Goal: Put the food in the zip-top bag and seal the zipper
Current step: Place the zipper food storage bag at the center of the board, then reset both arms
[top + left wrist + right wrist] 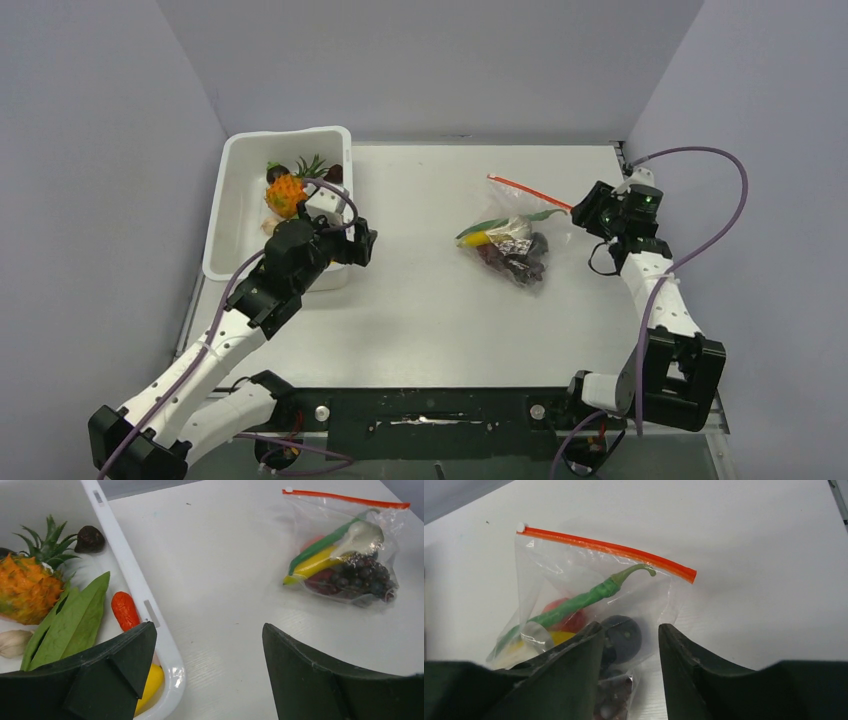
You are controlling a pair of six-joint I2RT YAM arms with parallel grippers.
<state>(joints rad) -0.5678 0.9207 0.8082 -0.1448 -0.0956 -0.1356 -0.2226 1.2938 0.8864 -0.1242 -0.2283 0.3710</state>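
Note:
The clear zip-top bag (510, 242) lies on the table right of centre, its red-orange zipper (530, 193) at the far edge. Inside are a long green pod (584, 599), a yellow banana (315, 564), dark purple grapes (357, 577) and a red round fruit (569, 621). The zipper strip (609, 551) lies straight, with a white slider at its left end. My right gripper (630, 626) is open, just above the bag's right side (585, 213), holding nothing. My left gripper (207, 626) is open and empty beside the tub's near right corner (362, 245).
The white tub (225, 215) stands at the back left. It holds a pineapple (27, 587), a red chili (125, 610), a green leaf (75, 620), a garlic bulb (12, 642), a dark fruit (90, 539) and a yellow piece (152, 680). The walls stand close on both sides.

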